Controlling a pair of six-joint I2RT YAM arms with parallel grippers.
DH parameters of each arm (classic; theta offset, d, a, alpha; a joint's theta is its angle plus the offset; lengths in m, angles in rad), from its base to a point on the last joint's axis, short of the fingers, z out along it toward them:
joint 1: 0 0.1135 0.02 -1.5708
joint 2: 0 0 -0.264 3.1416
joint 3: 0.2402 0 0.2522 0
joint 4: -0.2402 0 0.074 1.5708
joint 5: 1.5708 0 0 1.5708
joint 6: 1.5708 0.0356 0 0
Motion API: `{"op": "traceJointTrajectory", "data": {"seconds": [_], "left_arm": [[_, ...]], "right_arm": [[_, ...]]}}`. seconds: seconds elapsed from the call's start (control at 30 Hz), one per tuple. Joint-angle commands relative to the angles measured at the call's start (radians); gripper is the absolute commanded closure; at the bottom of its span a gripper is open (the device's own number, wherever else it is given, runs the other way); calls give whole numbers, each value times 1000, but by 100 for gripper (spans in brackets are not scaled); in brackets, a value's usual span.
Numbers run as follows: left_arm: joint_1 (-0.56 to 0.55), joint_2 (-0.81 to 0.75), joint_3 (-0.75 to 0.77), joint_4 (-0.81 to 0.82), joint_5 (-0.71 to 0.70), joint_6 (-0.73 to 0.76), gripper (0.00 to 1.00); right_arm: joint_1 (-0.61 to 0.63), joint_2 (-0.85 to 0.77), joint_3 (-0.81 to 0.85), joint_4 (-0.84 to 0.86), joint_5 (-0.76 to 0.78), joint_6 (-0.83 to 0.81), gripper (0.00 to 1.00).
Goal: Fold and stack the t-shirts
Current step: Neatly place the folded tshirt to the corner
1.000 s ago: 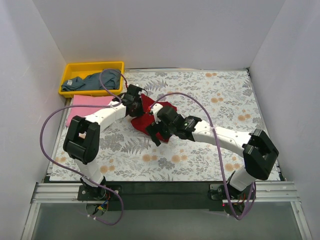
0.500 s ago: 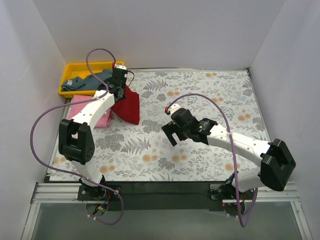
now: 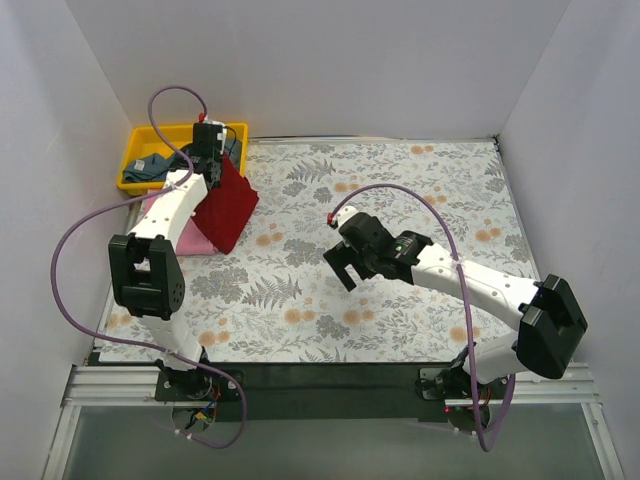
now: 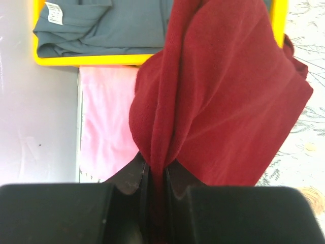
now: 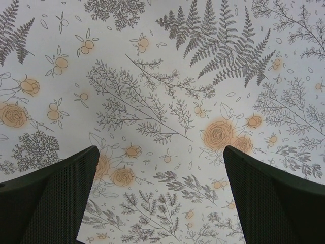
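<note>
My left gripper (image 3: pixel 212 165) is shut on the dark red t-shirt (image 3: pixel 224 205) and holds it up at the table's far left, so it hangs down over the pink t-shirt (image 3: pixel 170 228). In the left wrist view the red cloth (image 4: pixel 223 101) is pinched between the jaws, with the folded pink shirt (image 4: pixel 106 127) flat below it. The blue-grey t-shirt (image 3: pixel 160 165) lies crumpled in the yellow bin; it also shows in the left wrist view (image 4: pixel 101 25). My right gripper (image 3: pixel 345 272) is open and empty above the middle of the table (image 5: pixel 162 101).
The yellow plastic bin (image 3: pixel 140 140) stands at the far left corner against the white wall. White walls close the table on three sides. The flowered tablecloth (image 3: pixel 420 200) covers the table.
My left gripper has carried the red t-shirt from the table's middle to the far left, over the pink shirt. My right gripper has drawn back to the right.
</note>
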Motion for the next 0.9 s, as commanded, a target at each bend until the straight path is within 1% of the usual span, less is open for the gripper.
{"op": "traceJointTrajectory", "data": {"seconds": [0.0,0.13,0.23,0.3,0.37,0.47,0.63,0.77,0.87], "left_arm": [[45,-18,58,5,-9,40,100],[116,-23,38,-6,0,0,100],[142,-20,8,0,-5,-31,100],[193,-18,-12,5,3,-51,100],[214,-9,-37,15,5,-77,100],[240,5,-80,58,-15,-74,100],[286,51,-89,38,-54,-115,100],[289,67,-97,89,-115,-76,100],[289,115,-65,100,-150,-39,100]], "right_arm": [[2,7,60,-28,30,-19,2],[2,27,73,-44,39,-27,2],[0,47,89,-55,45,-30,2],[2,53,96,-61,48,-35,2],[2,61,106,-64,53,-36,2],[2,64,109,-68,63,-36,2],[2,67,101,-76,73,-38,2],[2,70,92,-79,82,-41,2],[2,78,90,-81,83,-44,2]]}}
